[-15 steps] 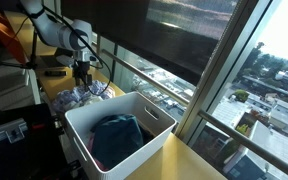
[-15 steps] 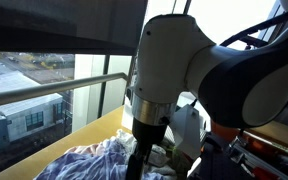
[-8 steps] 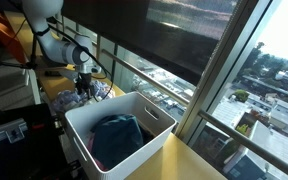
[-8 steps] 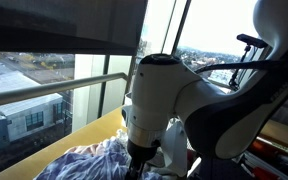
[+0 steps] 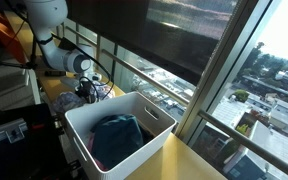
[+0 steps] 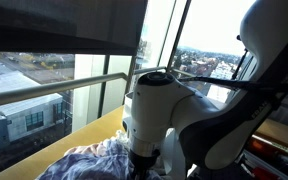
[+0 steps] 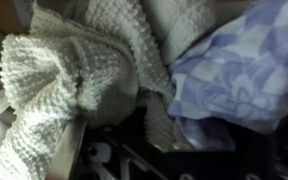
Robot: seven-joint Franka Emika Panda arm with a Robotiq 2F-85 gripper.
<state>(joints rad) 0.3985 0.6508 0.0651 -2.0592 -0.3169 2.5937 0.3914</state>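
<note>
A crumpled white knitted towel (image 7: 74,70) lies bunched in thick folds. It presses against a rumpled lavender-and-white patterned cloth (image 7: 246,70) just beside it. Together they make a loose, wrinkled heap on the yellow counter (image 5: 52,88) by the window.

You find no text, label, brand, number or sign that you can read in any view. In the wrist view, a few pale marks (image 7: 102,157) sit on the dark surface (image 7: 194,165) near the bottom edge, just below the white knitted cloth (image 7: 54,80), but they are too blurred for you to make out as letters or figures.
</note>
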